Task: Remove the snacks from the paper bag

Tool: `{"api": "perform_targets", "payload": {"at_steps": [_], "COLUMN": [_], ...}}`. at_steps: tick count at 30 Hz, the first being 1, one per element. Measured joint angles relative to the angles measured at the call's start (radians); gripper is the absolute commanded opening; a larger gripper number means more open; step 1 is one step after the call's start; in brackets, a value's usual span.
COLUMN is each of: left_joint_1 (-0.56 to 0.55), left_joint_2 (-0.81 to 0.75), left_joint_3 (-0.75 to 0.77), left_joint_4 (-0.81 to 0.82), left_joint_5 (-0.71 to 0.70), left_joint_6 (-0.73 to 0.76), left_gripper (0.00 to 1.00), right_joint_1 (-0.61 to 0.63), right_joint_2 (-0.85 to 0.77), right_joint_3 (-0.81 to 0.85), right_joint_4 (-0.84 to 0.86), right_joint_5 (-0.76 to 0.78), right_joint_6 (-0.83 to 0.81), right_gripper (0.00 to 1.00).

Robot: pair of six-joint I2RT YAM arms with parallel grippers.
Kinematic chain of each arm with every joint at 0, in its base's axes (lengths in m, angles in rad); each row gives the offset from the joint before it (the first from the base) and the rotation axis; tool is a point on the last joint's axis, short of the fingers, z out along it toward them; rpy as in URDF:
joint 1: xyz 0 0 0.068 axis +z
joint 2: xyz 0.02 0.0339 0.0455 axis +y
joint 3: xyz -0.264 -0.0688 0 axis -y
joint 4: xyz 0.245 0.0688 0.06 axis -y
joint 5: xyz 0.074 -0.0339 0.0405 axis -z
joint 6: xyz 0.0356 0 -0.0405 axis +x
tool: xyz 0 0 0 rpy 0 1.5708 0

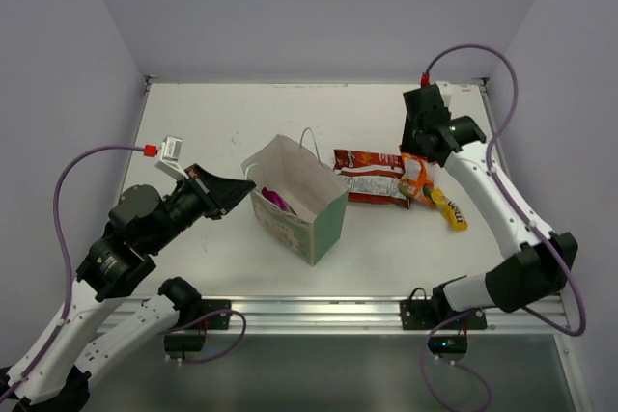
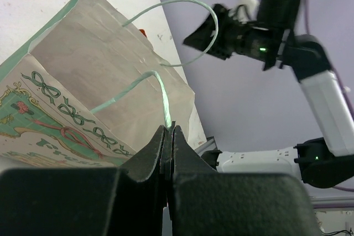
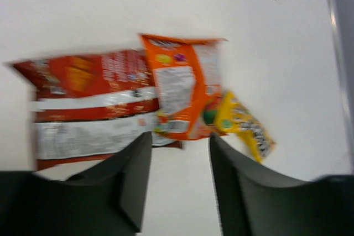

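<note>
The paper bag (image 1: pixel 301 202) stands open at the table's middle with a magenta packet (image 1: pixel 278 200) inside. My left gripper (image 1: pixel 238 193) is at the bag's left rim, shut on its near string handle (image 2: pixel 160 89); the bag's cream face (image 2: pixel 94 81) takes up much of the left half of the left wrist view. A red-and-white packet (image 1: pixel 369 177), an orange packet (image 1: pixel 415 178) and a yellow packet (image 1: pixel 449 207) lie on the table right of the bag. My right gripper (image 1: pixel 425 147) is open and empty above them; the right wrist view shows the red-and-white (image 3: pixel 91 103), orange (image 3: pixel 182 84) and yellow (image 3: pixel 246 125) packets.
The table's metal front rail (image 1: pixel 319 314) runs between the arm bases. Purple walls close in the left, back and right sides. The bag's far handle (image 1: pixel 309 139) loops up over its rim.
</note>
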Motion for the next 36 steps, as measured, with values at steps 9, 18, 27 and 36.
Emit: {"api": "perform_targets", "payload": {"at_steps": [9,18,27,36], "left_joint_1": [0.000,0.000,0.000,0.000], "left_joint_2": [0.000,0.000,0.000,-0.002], "left_joint_3": [-0.006,-0.011,-0.006,-0.002], "left_joint_4": [0.015,0.024,0.021,0.015], "left_joint_5": [0.009,0.011,0.013,0.012], "left_joint_6": [-0.001,-0.001,-0.001,-0.001], "left_gripper": [0.00,0.00,0.00,0.00], "right_joint_1": [0.389,0.649,0.781,0.799], "right_joint_2": [-0.255,-0.103,0.193,0.195], "right_joint_3": [0.383,0.528,0.532,0.425], "right_joint_4": [-0.007,-0.019,-0.092,-0.087], "right_joint_5": [-0.103,-0.339,-0.311,-0.233], "right_joint_6": [-0.033,-0.090,-0.069,-0.067], "right_gripper": [0.00,0.00,0.00,0.00]}}
